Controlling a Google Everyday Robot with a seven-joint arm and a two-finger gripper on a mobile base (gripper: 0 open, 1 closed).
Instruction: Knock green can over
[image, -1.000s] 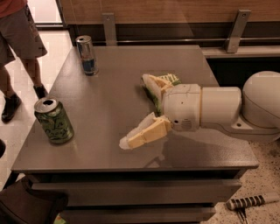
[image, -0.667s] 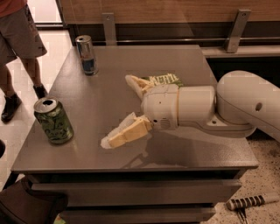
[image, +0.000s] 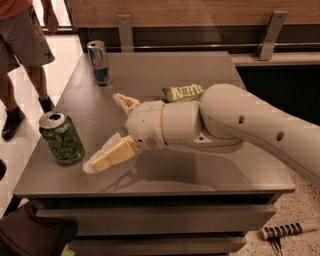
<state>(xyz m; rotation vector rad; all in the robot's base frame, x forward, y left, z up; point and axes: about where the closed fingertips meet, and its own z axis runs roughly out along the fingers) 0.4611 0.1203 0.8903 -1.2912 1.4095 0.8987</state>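
Note:
The green can (image: 61, 137) stands upright near the front left corner of the grey table (image: 210, 172). It is dark green with swirly lettering and a silver top. My gripper (image: 104, 131) reaches in from the right on a white arm and hovers just right of the can. Its two cream fingers are spread apart and hold nothing. The nearer fingertip (image: 95, 164) is a short gap from the can's base; the farther fingertip (image: 119, 98) is behind and to the right of the can.
A taller slim blue-and-silver can (image: 99, 63) stands at the table's back left. A flat green chip bag (image: 183, 92) lies behind my wrist. A person (image: 22, 55) stands left of the table. A striped tool (image: 285, 231) lies on the floor at the right.
My arm has moved left across the table, bringing the open gripper from the table's middle to just beside the green can. The can has not moved.

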